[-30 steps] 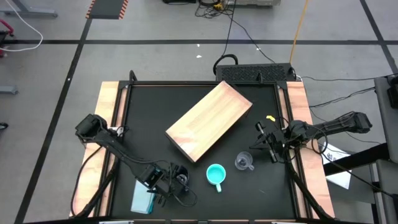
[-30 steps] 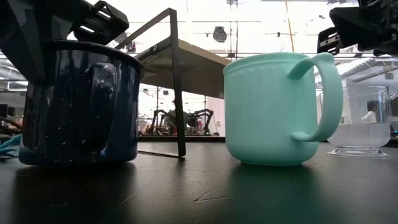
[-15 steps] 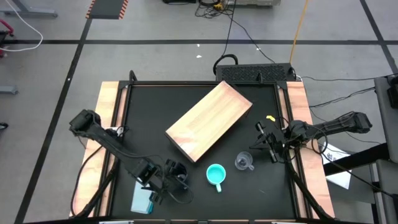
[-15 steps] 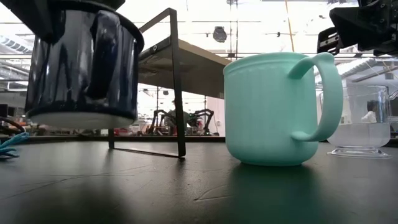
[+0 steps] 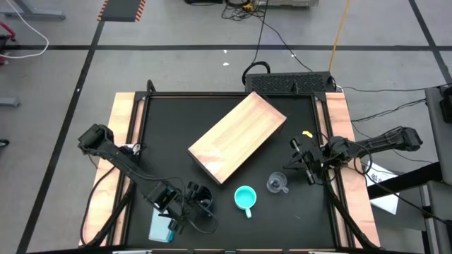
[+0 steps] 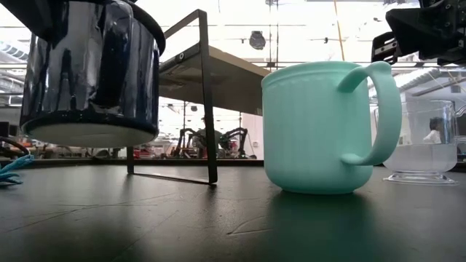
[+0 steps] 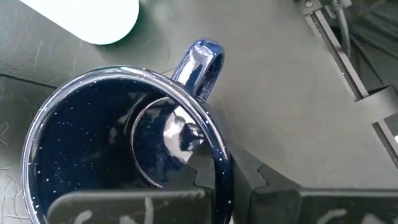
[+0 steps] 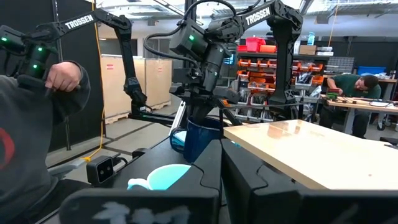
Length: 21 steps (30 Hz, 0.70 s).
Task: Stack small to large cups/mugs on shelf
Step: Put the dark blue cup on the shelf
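Note:
My left gripper (image 5: 185, 204) is shut on the large dark navy mug (image 6: 91, 73), which hangs above the table near the front left; the mug also shows in the left wrist view (image 7: 124, 162) and the right wrist view (image 8: 200, 140). The turquoise mug (image 5: 245, 198) stands upright on its base on the table (image 6: 328, 127). The small clear cup (image 5: 277, 185) stands on its base to its right (image 6: 428, 142). The wooden shelf (image 5: 236, 137) stands slantwise at mid-table. My right gripper (image 5: 305, 166) hovers shut and empty just right of the clear cup. My left gripper holds the navy mug by its rim (image 7: 219, 163), a short way round from the handle (image 7: 202, 62). One finger is inside the mug (image 7: 198, 177) and one outside (image 7: 264, 182). The fingers come from above, slanting from the table's left. The mug hangs clear of the table, nearly upright.
A flat pale-teal cloth (image 5: 162, 228) lies at the front left, just beside the left gripper. The shelf's dark metal legs (image 6: 206, 94) stand behind the mugs. People show in the room beyond the table: a sleeve and hand (image 8: 43, 118) and a person at a bench (image 8: 354, 84).
My left gripper has gone up with the navy mug, keeping its hold. The mug stood on the table a second ago and now hangs clear of it. The turquoise mug, the clear cup and my right gripper have kept still.

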Tool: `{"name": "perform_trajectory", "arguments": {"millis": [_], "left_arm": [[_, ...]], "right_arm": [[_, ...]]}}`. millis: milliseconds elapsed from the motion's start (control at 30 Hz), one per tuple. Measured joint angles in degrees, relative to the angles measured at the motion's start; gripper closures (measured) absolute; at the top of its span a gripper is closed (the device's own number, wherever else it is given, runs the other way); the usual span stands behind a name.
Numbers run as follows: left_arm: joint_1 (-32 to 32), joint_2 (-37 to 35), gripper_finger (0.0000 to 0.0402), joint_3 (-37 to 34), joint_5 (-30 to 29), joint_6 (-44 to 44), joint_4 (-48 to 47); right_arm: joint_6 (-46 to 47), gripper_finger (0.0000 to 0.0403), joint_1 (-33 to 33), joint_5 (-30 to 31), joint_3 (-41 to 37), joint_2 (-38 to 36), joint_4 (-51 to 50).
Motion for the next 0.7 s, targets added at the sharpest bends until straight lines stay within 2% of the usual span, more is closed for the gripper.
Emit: {"name": "perform_trajectory", "arguments": {"millis": [300, 433, 700], "left_arm": [[0.03, 0.0, 0.0387, 0.16, 0.47, -0.67, -0.26], [0.33, -0.03, 0.0387, 3.27, 1.03, -2.9, -4.67], [0.4, -0.09, 0.0387, 10.97, 0.74, -0.82, -11.9]], "right_arm": [[0.0, 0.0403, -0.02, 0.0, 0.0, 0.0, 0.0], [-0.04, 0.0403, -0.01, 0.0, 0.0, 0.0, 0.02], [-0.33, 0.0403, -0.01, 0.0, 0.0, 0.02, 0.02]]}}
